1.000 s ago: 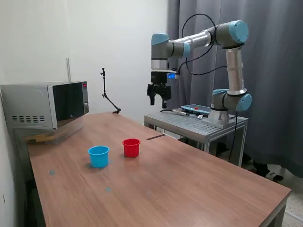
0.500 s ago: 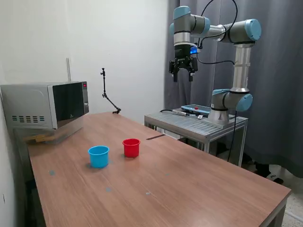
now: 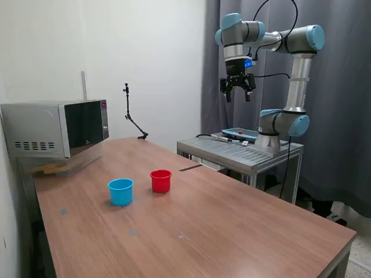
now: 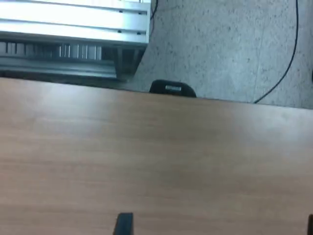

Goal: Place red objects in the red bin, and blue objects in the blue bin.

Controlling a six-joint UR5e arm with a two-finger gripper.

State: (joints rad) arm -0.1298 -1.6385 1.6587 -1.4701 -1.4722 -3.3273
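The red bin [image 3: 160, 180] and the blue bin [image 3: 120, 191] stand side by side on the wooden table [image 3: 232, 231], toward the exterior view's left. No red objects or blue objects show in the wrist view. My gripper [image 3: 238, 97] hangs high in the air above the wooden table, far from both bins, fingers pointing down and open with nothing between them. In the wrist view only the tips of the fingers [image 4: 123, 225] show, over bare table [image 4: 146, 147], with the gripper [image 4: 217, 226] holding nothing.
A microwave [image 3: 55, 128] sits at the table's back on the exterior view's left. A thin black stand [image 3: 132, 119] rises behind the table. The metal stand [image 3: 240, 153] carries the arm's base and a tablet [image 3: 239, 134]. A dark curtain hangs behind.
The arm has swung up and toward the exterior view's right, from high over the table to higher still above it. The bins have not moved.
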